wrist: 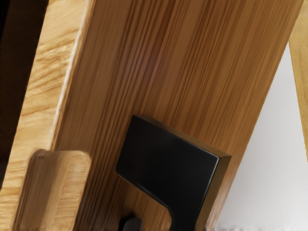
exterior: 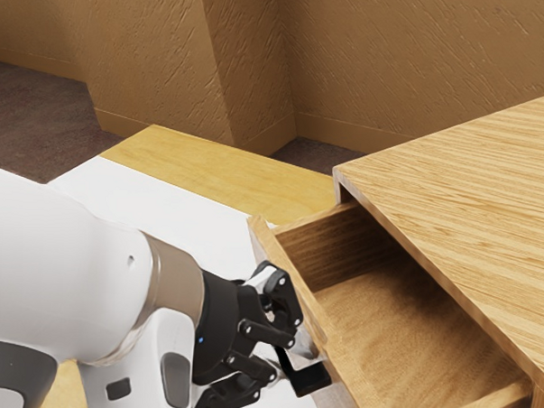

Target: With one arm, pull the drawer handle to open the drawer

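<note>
The wooden tabletop (exterior: 453,185) spreads beyond the fingers, on the far side of the drawer from them, toward the exterior view's right. The white arm (exterior: 61,285) comes in behind the fingers from the exterior view's lower left, over a white surface (exterior: 163,208). The drawer (exterior: 402,336) stands pulled well out from under the tabletop, its bare wooden inside open to view and its front panel (wrist: 183,62) turned toward the fingers, just beyond them. The black handle (exterior: 308,375) (wrist: 168,168) juts from that front panel, right at the fingers and on their lower side in the exterior view. The black fingers (exterior: 284,304) are at the handle, against the drawer's front. Whether they are clamped on the handle or only standing around it cannot be told.
</note>
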Motion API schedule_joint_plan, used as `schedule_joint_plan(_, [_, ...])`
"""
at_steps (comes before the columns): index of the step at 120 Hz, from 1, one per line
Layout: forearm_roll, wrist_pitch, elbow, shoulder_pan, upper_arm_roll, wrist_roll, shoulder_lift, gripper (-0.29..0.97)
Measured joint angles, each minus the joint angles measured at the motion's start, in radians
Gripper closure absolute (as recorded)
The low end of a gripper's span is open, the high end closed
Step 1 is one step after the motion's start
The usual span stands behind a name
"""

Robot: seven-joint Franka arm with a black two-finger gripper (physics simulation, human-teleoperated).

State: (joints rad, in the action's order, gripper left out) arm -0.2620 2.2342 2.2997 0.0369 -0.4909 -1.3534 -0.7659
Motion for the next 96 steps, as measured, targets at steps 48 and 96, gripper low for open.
schedule_joint_plan(48, [-0.005,-0.055,0.062,-0.008,0.035,0.021,-0.098,0.69])
schedule_joint_plan(96, [0.0,-0.072,0.101,-0.009,0.036,0.026,-0.193,0.74])
